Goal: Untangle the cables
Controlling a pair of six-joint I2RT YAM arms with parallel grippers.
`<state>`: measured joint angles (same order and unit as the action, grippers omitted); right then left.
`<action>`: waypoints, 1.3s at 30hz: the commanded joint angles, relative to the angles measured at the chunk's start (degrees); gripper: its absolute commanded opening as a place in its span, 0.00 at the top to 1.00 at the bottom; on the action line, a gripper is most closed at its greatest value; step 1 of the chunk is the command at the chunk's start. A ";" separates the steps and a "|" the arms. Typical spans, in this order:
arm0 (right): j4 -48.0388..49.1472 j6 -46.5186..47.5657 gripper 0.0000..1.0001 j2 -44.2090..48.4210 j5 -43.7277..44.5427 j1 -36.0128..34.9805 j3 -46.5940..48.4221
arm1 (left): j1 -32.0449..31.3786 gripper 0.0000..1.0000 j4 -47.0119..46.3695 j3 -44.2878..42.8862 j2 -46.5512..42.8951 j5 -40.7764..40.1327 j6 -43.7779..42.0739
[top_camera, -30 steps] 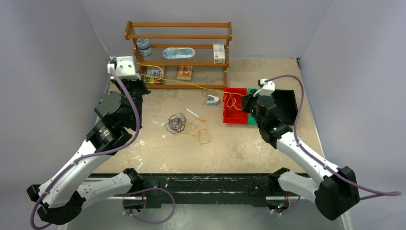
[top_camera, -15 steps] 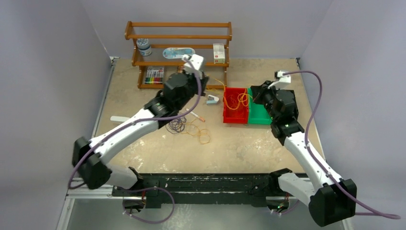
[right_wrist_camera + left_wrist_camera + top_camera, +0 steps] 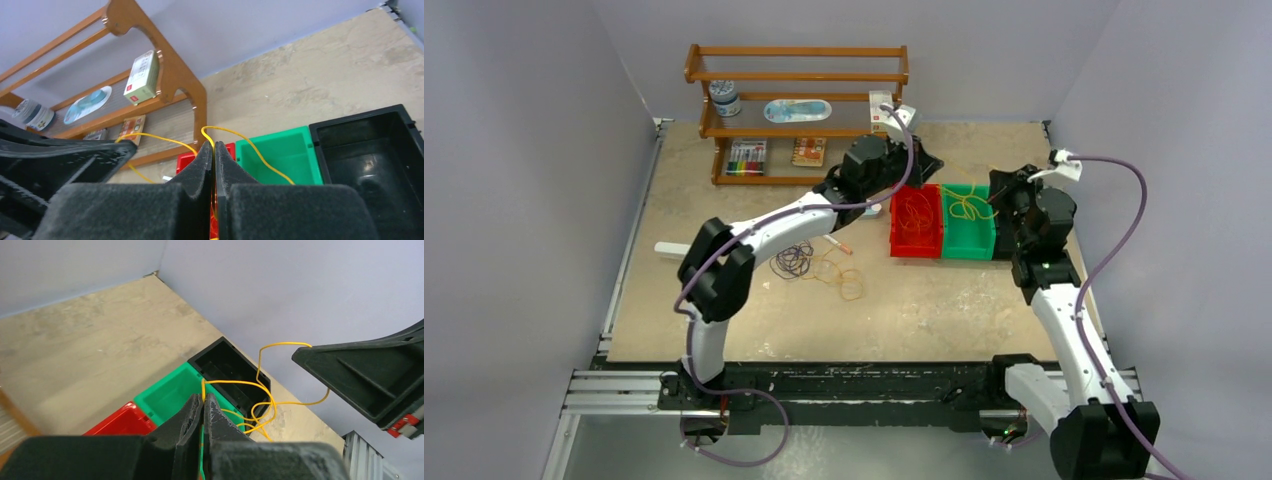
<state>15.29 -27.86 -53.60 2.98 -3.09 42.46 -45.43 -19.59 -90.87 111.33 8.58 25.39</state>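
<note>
From my seat I see both arms reaching toward the far right part of the surface (image 3: 924, 310), where three bins stand side by side: a red bin (image 3: 895, 240), a green bin (image 3: 969, 249) touching it, and a black bin (image 3: 227, 359) on the far side of the green one.

My left gripper (image 3: 203, 402) has its fingers pressed together on the yellow cable (image 3: 967, 206), which comes out right at the fingertips. The right gripper (image 3: 214, 150) is clamped on the same cable, fingers flush against each other with the wire rising out between them. The two grippers sit close together, facing one another across the green bin, and the yellow cable hangs in slack loops between them above that bin (whether its lowest loop touches the bin floor I cannot tell).

An orange-red cable (image 3: 916, 212) lies coiled inside the red bin.

The rest of the bunch lies on the surface, well left of the bins: dark purple loops (image 3: 792, 260) with pale orange loops (image 3: 844, 281) just beside them on the right, the two groups overlapping at their edges. A white pen (image 3: 832, 240) lies just behind them. A wooden shelf (image 3: 794, 132) stands at the back of the surface.
</note>
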 commanded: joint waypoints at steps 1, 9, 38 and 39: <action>0.35 -0.80 1.00 -0.05 2.46 1.67 1.50 | -1.84 1.00 -5.00 -8.16 6.76 5.41 2.76; 3.71 0.98 1.00 -4.53 -0.36 4.41 1.89 | -2.91 1.00 -1.91 -21.01 19.79 6.74 1.31; 5.80 2.43 1.00 -19.38 -3.09 4.94 2.34 | -0.97 0.42 0.71 -5.17 5.16 -3.26 -5.44; 5.41 2.71 1.00 -19.71 -2.58 4.94 2.45 | -0.81 0.42 0.70 -4.43 4.38 -3.81 -5.24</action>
<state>19.59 -26.70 -72.79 -3.73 1.63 42.46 -47.46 -15.40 -97.49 121.54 6.94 20.14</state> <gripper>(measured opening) 0.008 0.572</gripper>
